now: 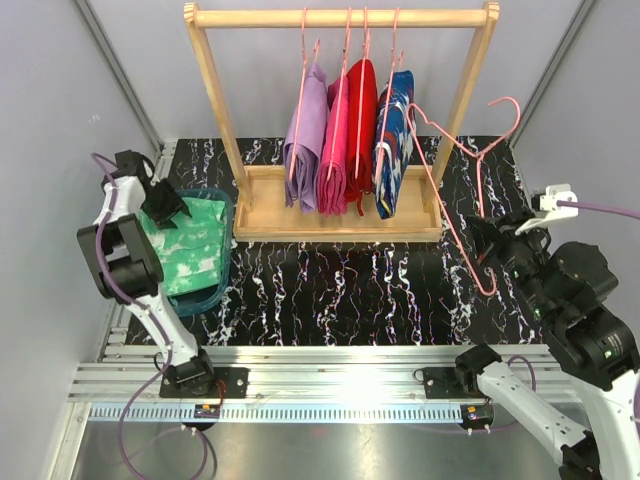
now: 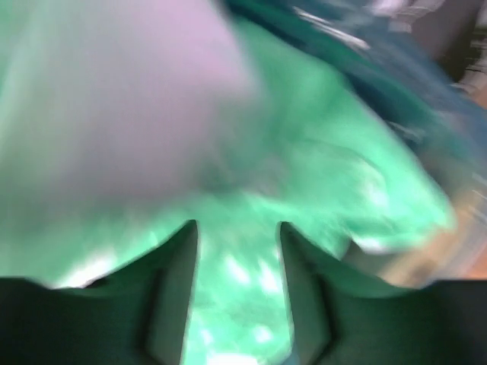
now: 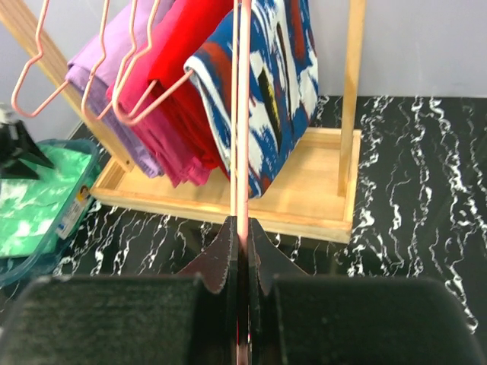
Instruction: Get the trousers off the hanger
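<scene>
My left gripper (image 1: 165,205), at nine o'clock, hovers with jaws parted over the teal basket (image 1: 205,300). The basket holds the mint green trousers (image 1: 195,255); I judge it is the drop-off for freed pairs. At three o'clock my right gripper (image 3: 242,228) pinches the bare pink hanger (image 3: 243,137), held clear of the rack (image 1: 340,17). The navy trousers (image 1: 392,150) hang at twelve o'clock.

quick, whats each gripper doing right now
left gripper: jaws apart over the mint green trousers, nothing clearly held
right gripper: shut on the empty pink hanger
</scene>
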### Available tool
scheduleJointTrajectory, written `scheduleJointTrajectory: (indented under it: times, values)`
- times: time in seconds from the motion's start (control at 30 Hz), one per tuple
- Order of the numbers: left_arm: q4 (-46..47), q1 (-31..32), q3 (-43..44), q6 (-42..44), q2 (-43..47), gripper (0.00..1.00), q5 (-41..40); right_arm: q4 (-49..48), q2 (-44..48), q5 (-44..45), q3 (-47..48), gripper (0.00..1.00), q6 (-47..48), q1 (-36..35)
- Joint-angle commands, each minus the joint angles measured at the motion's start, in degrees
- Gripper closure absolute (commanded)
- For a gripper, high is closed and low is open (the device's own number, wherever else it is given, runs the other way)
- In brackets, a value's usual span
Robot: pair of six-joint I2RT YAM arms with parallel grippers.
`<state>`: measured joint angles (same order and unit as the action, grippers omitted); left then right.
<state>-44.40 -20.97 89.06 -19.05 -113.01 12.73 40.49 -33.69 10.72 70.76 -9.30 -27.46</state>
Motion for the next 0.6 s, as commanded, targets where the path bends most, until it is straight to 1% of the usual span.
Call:
scheduleJointTrajectory:
  times: [0.0, 0.03, 0.07, 0.13, 0.17, 0.2, 0.23, 0.27, 0.3, 0.33, 0.37, 0.4, 0.43, 0.5, 0.53, 0.57]
  values:
    - [-0.9, 1.0, 1.4, -0.6, 11.7, 0.44, 3.4, -2.1, -3.9, 4.2, 4.9, 1.00, 3.6, -0.5]
    - [-0.8, 1.1, 0.9, -0.6, 13.9, 0.40, 3.2, -2.5, -4.8, 4.9, 6.0, 1.00, 5.0, -0.5]
    - [-0.6, 1.4, -0.2, -0.7, 17.7, 0.33, 2.8, -2.8, -6.8, 5.2, 6.8, 1.00, 5.5, -0.5]
    - [-1.1, 2.0, -1.0, -0.4, 21.7, 0.28, 1.3, -4.0, -9.1, 5.6, 8.6, 1.00, 7.5, -0.6]
    - [-1.4, 2.8, -1.6, -0.2, 25.5, 0.25, -0.1, -4.7, -11.7, 5.5, 9.1, 1.00, 8.2, -0.5]
    - [-1.9, 3.5, -1.8, 0.0, 27.3, 0.23, -0.9, -5.7, -13.1, 5.4, 9.7, 1.00, 8.9, -0.5]
    - [-2.4, 4.4, -2.2, 0.7, 29.1, 0.21, -1.8, -7.0, -14.5, 6.2, 11.4, 1.00, 8.9, -0.5]
    - [-2.9, 6.9, -2.5, 0.9, 31.3, 0.19, -3.4, -7.4, -17.3, 7.0, 12.4, 1.00, 10.9, -0.6]
    - [-3.6, 8.3, -2.9, 1.1, 34.6, 0.15, -7.2, -7.9, -18.8, 8.5, 13.3, 1.00, 11.4, -0.6]
    - [-4.5, 9.8, -3.3, 1.8, 36.6, 0.12, -8.5, -9.4, -20.3, 12.8, 15.0, 1.00, 11.9, -0.5]
    - [-4.8, 12.8, -3.8, 2.0, 38.3, 0.01, -9.9, -10.3, -22.4, 15.0, 15.6, 1.00, 12.2, -0.5]
    - [-5.3, 14.1, -5.4, 2.0, 40.0, 0.01, -12.4, -11.0, -23.6, 16.4, 16.4, 1.00, 12.6, -0.5]
    - [-5.1, 15.2, -6.3, 2.2, 43.8, 0.01, -12.6, -11.7, -24.7, 17.7, 18.5, 1.00, 12.8, -0.5]
    - [-5.2, 17.2, -8.3, 1.9, 47.4, 0.01, -13.9, -11.5, -29.0, 17.8, 21.2, 1.00, 13.3, -0.5]
    - [-5.5, 17.9, -9.8, 1.8, 50.7, 0.01, -14.6, -11.7, -30.5, 18.9, 23.8, 1.00, 14.0, -0.5]
    - [-5.6, 19.2, -10.6, 1.8, 52.6, 0.01, -15.1, -11.6, -33.7, 19.4, 25.2, 1.00, 14.4, -0.4]
